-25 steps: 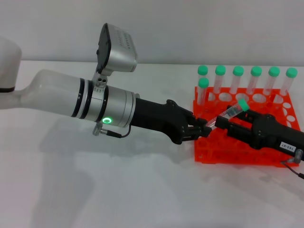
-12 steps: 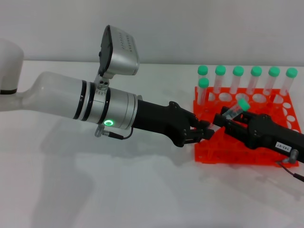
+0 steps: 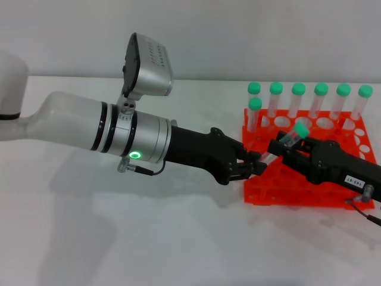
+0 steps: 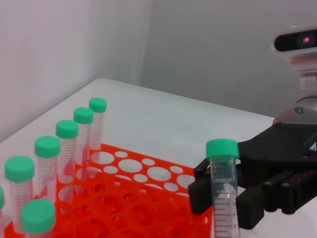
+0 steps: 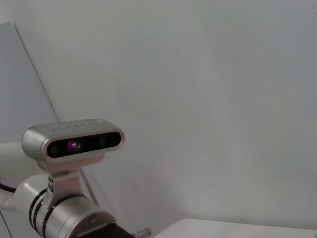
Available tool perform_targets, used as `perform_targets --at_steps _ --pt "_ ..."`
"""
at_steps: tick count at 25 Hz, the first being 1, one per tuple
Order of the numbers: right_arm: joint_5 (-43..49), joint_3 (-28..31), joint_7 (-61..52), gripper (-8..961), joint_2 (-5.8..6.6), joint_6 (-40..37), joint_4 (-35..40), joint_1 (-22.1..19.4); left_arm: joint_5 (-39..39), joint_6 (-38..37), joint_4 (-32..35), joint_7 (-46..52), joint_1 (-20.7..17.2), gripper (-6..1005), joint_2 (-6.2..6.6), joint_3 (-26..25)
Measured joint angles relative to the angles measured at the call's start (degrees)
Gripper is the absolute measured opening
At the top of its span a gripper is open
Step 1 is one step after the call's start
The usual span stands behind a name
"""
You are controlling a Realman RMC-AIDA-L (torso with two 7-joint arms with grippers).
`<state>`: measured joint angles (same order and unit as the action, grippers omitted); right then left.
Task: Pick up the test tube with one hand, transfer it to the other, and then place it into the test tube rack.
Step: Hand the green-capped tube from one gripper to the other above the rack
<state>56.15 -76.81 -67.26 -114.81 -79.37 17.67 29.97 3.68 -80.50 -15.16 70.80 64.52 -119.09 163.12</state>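
Handover is seen in mid-air above the near left corner of the test tube rack, which stands on the white counter. The test tube is held tilted, its green cap pointing up and toward the rack's far row, its lower end pointing toward the left tool. The right tool (the one with the small white label) is closing on the tube just below the cap. The left tool, on the green-lit arm, is reached in from the left, its black fingers closed about the tube's lower tip; whether the tip is actually gripped cannot be told. In the left wrist view the tube is shown with its graduation marks, and the right tool's fingers are seen closing in on both sides of it. Seven other green-capped tubes are stood upright in the rack, six along the far row and one just in front at the left end.
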Motion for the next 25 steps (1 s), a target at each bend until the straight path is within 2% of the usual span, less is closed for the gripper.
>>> perform_targets --at_steps 18,25 --pt "0.3 0.0 0.7 238 0.12 0.5 0.1 0.9 0.0 1.1 0.1 -0.6 0.0 199 0.00 0.0" --pt "0.4 0.0 0.5 231 -0.09 1.2 0.1 1.2 -0.1 1.3 0.5 -0.9 0.1 198 0.10 0.0"
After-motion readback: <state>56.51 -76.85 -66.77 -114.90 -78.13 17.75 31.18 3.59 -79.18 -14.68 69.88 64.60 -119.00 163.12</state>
